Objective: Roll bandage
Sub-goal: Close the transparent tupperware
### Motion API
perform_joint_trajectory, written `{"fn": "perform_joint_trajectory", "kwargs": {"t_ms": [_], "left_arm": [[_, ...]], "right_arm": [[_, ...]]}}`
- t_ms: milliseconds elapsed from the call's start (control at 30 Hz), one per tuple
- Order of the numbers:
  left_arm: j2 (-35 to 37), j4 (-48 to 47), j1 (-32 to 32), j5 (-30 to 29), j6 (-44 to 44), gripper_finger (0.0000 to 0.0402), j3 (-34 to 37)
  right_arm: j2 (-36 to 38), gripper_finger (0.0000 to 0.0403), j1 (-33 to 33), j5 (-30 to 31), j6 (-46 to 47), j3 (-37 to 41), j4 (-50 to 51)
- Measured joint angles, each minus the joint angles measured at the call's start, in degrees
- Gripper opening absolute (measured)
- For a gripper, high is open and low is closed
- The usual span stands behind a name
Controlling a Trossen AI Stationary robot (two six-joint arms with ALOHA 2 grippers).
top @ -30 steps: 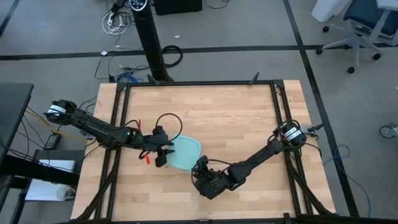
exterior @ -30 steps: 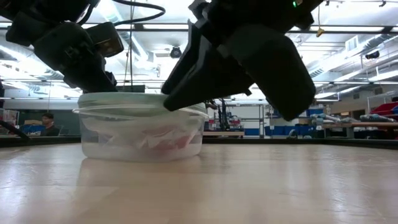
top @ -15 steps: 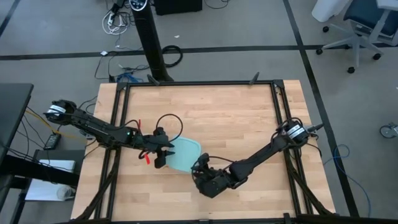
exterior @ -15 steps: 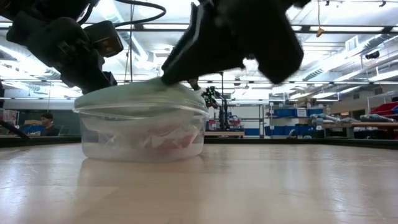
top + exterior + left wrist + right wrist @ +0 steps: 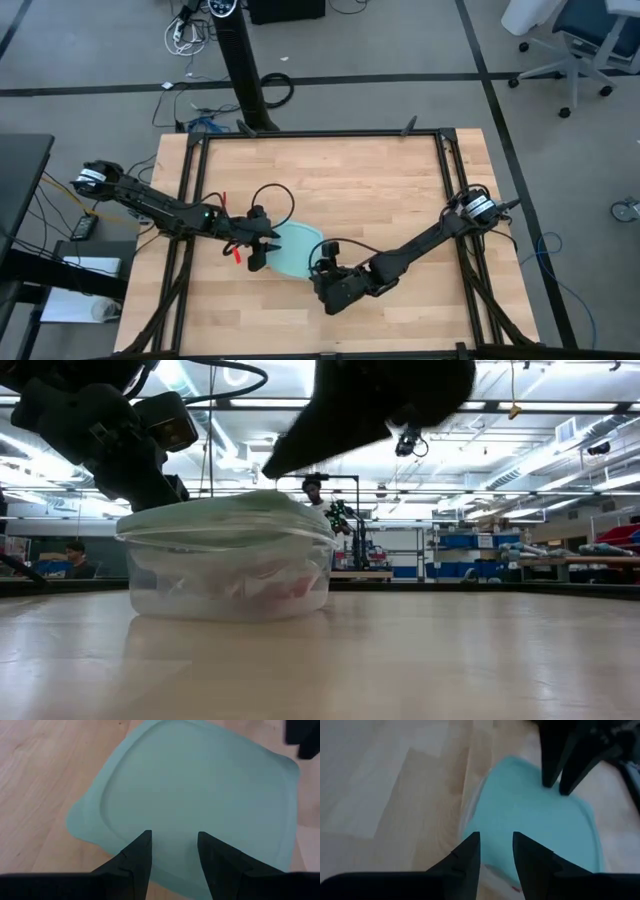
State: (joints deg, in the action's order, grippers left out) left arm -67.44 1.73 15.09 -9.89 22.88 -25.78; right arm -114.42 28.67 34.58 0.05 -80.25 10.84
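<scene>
Your work surface is a light wooden table [image 5: 380, 200] with a black frame around its edges, standing on a grey floor with cables and an office chair [image 5: 565, 40] nearby; from table height you see a large hall with ceiling lights, shelving and a seated person [image 5: 75, 558] far off. You have one container [image 5: 228, 565] on the table, clear-walled with one light-blue lid [image 5: 200, 795] on top. You have one bandage [image 5: 270, 588], visible as red inside the container through its wall. You have two arms: the left gripper [image 5: 172, 851] sits at the lid's left edge, jaws apart over it; the right gripper [image 5: 496, 851] hovers at the lid's front-right corner, jaws apart, holding nothing.
</scene>
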Motion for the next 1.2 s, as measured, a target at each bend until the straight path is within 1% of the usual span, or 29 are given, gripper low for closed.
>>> {"fn": "perform_joint_trajectory", "kwargs": {"t_ms": [167,367,400,467,533,600,700,833,933,1000,1100,1200], "left_arm": [[0.00,0.05,0.01,0.07,-0.18,0.0162,0.00],[0.00,0.14,0.02,0.04,-0.21,0.0162,0.02],[-0.01,0.20,0.00,0.04,-0.21,0.0162,0.02],[-0.01,0.17,0.02,0.04,-0.21,0.0162,0.02],[-0.02,0.07,0.02,0.02,-0.21,0.0162,0.02],[-0.02,0.15,0.02,0.13,-0.25,0.0162,0.02],[-0.04,0.32,0.02,0.38,-1.22,0.0162,0.02],[-0.04,0.38,0.02,0.26,-1.67,0.0162,0.02],[-0.04,0.56,0.02,0.15,-1.65,0.0162,0.07],[-0.04,0.68,0.02,0.09,-1.65,0.0162,0.09],[-0.04,0.73,0.02,0.07,-1.63,0.0162,0.11],[-0.04,0.77,0.02,0.13,-1.61,0.0162,0.11]], "right_arm": [[0.25,0.0111,-1.11,0.44,-0.04,0.00,-3.48],[0.22,0.0106,-5.74,-3.44,3.49,0.00,-3.86],[0.22,0.0104,-6.42,-4.72,3.75,0.00,-4.93],[0.22,0.0101,-7.81,-9.50,5.04,-0.04,-5.22],[0.22,0.0098,-8.75,-13.80,8.03,-0.04,-1.84],[0.22,0.0097,-9.10,-14.76,10.97,-0.04,2.76],[0.42,0.0096,-9.05,-14.53,12.35,0.05,5.59],[0.55,0.0093,-8.98,-15.36,12.92,1.16,5.04],[0.66,0.0093,-8.62,-14.42,12.27,1.35,3.81],[0.80,0.0093,-8.17,-12.66,10.81,1.51,2.17],[1.90,0.0091,-7.30,-8.22,10.25,1.68,1.93],[4.07,0.0087,-6.52,-5.34,12.17,1.58,3.30]]}}
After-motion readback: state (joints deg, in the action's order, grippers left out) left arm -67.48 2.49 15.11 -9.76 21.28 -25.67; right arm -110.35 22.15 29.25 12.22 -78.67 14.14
